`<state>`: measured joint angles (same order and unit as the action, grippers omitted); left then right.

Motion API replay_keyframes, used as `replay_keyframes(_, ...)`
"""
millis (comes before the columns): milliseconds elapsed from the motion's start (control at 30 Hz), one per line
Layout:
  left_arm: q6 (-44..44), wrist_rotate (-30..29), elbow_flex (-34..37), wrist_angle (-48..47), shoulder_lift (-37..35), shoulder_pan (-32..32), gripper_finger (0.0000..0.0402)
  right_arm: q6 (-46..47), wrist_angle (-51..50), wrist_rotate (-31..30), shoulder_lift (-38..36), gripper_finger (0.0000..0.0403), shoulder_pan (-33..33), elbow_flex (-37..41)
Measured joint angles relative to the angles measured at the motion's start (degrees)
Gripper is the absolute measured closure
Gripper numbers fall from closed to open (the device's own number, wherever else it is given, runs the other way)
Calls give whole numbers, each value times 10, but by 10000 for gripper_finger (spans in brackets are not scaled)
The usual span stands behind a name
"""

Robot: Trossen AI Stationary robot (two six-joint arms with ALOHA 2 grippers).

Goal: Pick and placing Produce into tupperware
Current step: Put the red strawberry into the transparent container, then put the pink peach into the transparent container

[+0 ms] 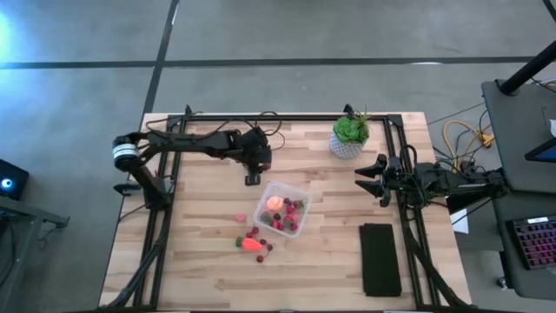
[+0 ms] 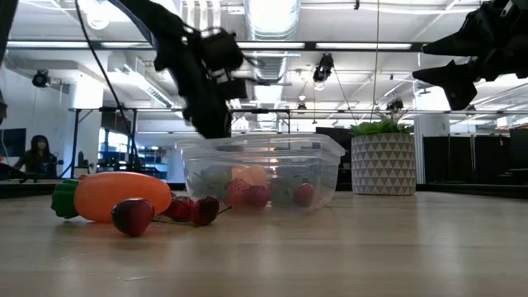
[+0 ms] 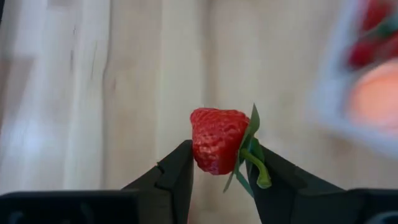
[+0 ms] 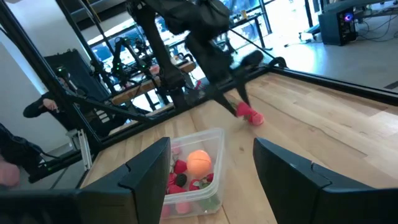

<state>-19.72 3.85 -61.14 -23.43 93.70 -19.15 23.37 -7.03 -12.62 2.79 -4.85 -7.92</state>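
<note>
- Now your left gripper (image 3: pixel 217 168) pinches a red strawberry (image 3: pixel 216 140) between its fingers, just beside the tupperware (image 1: pixel 282 209).
- You have the box mid-table, holding red pieces and a round orange fruit (image 4: pixel 199 162).
- More produce, with the carrot (image 2: pixel 111 195), lies beside it.
- Your right gripper (image 1: pixel 368 180) waits spread wide near the plant (image 1: pixel 349 136).

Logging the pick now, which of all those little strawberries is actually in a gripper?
The strawberry clamped between the left gripper fingers, above bare wood beside the tupperware; the rest lie loose.
</note>
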Motion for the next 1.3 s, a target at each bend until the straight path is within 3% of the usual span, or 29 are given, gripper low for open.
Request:
replay_keyframes(233, 29, 105, 5, -4, -80, 57, 285, 0, 0, 0, 0, 181, 0, 0)
replay_keyframes(333, 29, 111, 5, -3, -86, 96, 285, 0, 0, 0, 0, 181, 0, 0)
replay_keyframes(500, 77, 63, 6, 11, -68, 147, 264, 0, 0, 0, 0, 181, 0, 0)
replay_keyframes(667, 105, 50, 7, 20, -57, 156, 200, 0, 0, 0, 0, 181, 0, 0)
replay_keyframes(767, 112, -12, 6, -4, -68, 154, 164, 0, 0, 0, 0, 181, 0, 0)
replay_keyframes(900, 72, -116, -12, -74, -97, 132, 139, 0, 0, 0, 0, 181, 0, 0)
replay_keyframes(1000, 57, -122, -23, -125, -105, 85, 141, 0, 0, 0, 0, 181, 0, 0)
replay_keyframes(1100, 54, -94, -20, -137, -108, 15, 150, 0, 0, 0, 0, 181, 0, 0)
replay_keyframes(1233, 41, 34, -14, -133, -83, -67, 160, 0, 0, 0, 0, 181, 0, 0)
replay_keyframes(1300, -11, 55, -12, -130, -68, -80, 165, 0, 0, 0, 0, 181, 0, 0)
